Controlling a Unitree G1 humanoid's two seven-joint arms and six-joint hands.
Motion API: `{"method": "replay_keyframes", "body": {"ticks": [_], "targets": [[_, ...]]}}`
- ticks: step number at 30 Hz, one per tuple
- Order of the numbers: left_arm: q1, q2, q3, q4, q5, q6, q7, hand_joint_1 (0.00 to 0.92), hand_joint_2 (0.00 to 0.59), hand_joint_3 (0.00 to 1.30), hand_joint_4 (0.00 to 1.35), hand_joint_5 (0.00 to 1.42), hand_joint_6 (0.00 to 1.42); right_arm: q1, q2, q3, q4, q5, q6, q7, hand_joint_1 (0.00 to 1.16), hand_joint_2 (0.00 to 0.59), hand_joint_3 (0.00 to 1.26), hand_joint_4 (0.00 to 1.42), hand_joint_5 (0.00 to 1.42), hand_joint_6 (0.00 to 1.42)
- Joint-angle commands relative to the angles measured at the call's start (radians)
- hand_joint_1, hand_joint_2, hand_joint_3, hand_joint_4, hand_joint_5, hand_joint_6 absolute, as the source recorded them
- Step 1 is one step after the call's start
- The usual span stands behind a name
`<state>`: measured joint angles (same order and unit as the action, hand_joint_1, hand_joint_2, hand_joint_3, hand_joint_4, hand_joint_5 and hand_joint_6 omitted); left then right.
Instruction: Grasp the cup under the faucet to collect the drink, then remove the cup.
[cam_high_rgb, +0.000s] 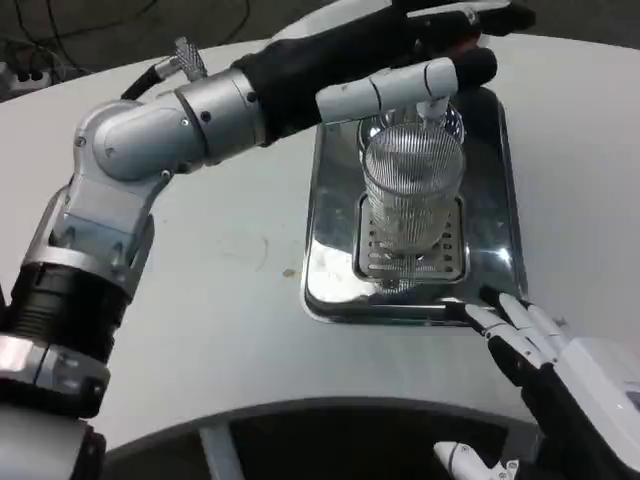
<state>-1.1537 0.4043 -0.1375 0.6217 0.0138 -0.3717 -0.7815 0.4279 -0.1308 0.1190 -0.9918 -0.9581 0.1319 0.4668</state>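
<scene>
Reading left to right, we see the left hand (400, 55) reaching across from the left side of the desk (220, 290) to the top of the faucet (440, 100), its fingers laid over the tap; whether they actually grip the handle we cannot tell, since the hand covers it. Directly below, the ribbed glass cup (412, 195) stands upright on the grate of the metal drip tray (330, 200), under the spout. At lower right, the right hand (535, 345) hovers open, fingers apart, above the table by the tray's near rim and holding nothing. We judge the main risk to be an unsupported cup: if the drink flows while no hand steadies it, an off-centre stream may splash the tray. A second risk is the left forearm, which hangs well above and to the left of the cup but may knock it over if lowered.
</scene>
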Motion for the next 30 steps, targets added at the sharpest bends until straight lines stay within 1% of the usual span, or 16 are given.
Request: {"method": "replay_keyframes", "body": {"ticks": [1, 10, 15, 19, 26, 28, 29, 30], "targets": [[-0.003, 0.017, -0.036, 0.038, 0.048, -0.032, -0.030, 0.000, 0.111, 0.12, 0.04, 0.13, 0.13, 0.007, -0.004, 0.000, 0.012, 0.003, -0.017, -0.018, 0.40, 0.382, 0.12, 0.00, 0.00, 0.00], [-0.025, 0.024, -0.052, 0.092, 0.076, -0.091, -0.031, 0.000, 0.109, 0.12, 0.04, 0.13, 0.11, 0.003, -0.002, 0.003, 0.034, 0.011, -0.021, -0.032, 0.40, 0.382, 0.12, 0.00, 0.00, 0.00], [-0.032, 0.029, -0.060, 0.113, 0.088, -0.120, -0.023, 0.000, 0.109, 0.12, 0.04, 0.13, 0.11, -0.011, 0.007, -0.001, 0.048, 0.031, -0.006, -0.039, 0.40, 0.384, 0.12, 0.00, 0.00, 0.00], [-0.039, 0.037, -0.069, 0.133, 0.097, -0.145, -0.012, 0.000, 0.108, 0.12, 0.04, 0.13, 0.11, -0.045, 0.029, -0.015, 0.075, 0.096, 0.030, -0.039, 0.40, 0.388, 0.11, 0.00, 0.00, 0.00], [-0.037, 0.042, -0.079, 0.141, 0.124, -0.182, 0.000, 0.000, 0.111, 0.12, 0.04, 0.12, 0.11, -0.088, 0.046, -0.033, 0.098, 0.181, 0.073, -0.053, 0.40, 0.384, 0.10, 0.00, 0.00, 0.00], [-0.034, 0.043, -0.080, 0.140, 0.129, -0.187, 0.003, 0.000, 0.112, 0.12, 0.04, 0.12, 0.11, -0.111, 0.064, -0.048, 0.117, 0.246, 0.094, -0.065, 0.40, 0.383, 0.10, 0.00, 0.00, 0.00], [-0.033, 0.043, -0.081, 0.139, 0.130, -0.189, 0.004, 0.000, 0.112, 0.12, 0.04, 0.12, 0.11, -0.119, 0.068, -0.054, 0.123, 0.270, 0.101, -0.071, 0.41, 0.377, 0.09, 0.00, 0.00, 0.00], [-0.033, 0.044, -0.082, 0.139, 0.131, -0.190, 0.005, 0.000, 0.112, 0.11, 0.04, 0.12, 0.11, -0.130, 0.072, -0.060, 0.131, 0.291, 0.104, -0.081, 0.44, 0.345, 0.06, 0.00, 0.00, 0.00]]}}
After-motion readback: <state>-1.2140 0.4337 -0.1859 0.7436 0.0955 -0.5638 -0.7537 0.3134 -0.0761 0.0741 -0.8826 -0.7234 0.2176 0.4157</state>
